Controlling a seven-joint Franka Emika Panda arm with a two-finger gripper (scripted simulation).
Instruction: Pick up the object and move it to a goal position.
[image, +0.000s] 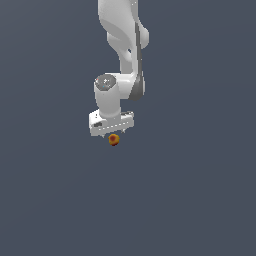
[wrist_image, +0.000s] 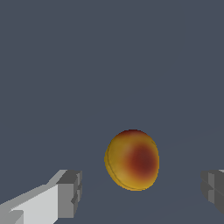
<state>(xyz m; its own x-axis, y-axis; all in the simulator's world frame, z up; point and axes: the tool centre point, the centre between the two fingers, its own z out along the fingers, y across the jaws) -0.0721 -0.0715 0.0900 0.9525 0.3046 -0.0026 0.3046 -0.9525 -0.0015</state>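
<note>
Orange-yellow ball (wrist_image: 132, 159) with a dark red blotch sits between my gripper's (wrist_image: 142, 192) spread fingers (wrist_image: 69, 192), touching neither.
From my remote seat I see the jaws wide apart, the ball (image: 114, 139) just under the white hand. Plain slate-grey fills both views. The white arm (image: 122, 45) reaches straight down, hand pointing downward.

Bkgd (image: 200, 200) is a uniform dark slate-blue field w/ flat, even lighting in both ext. and wrist views.
</note>
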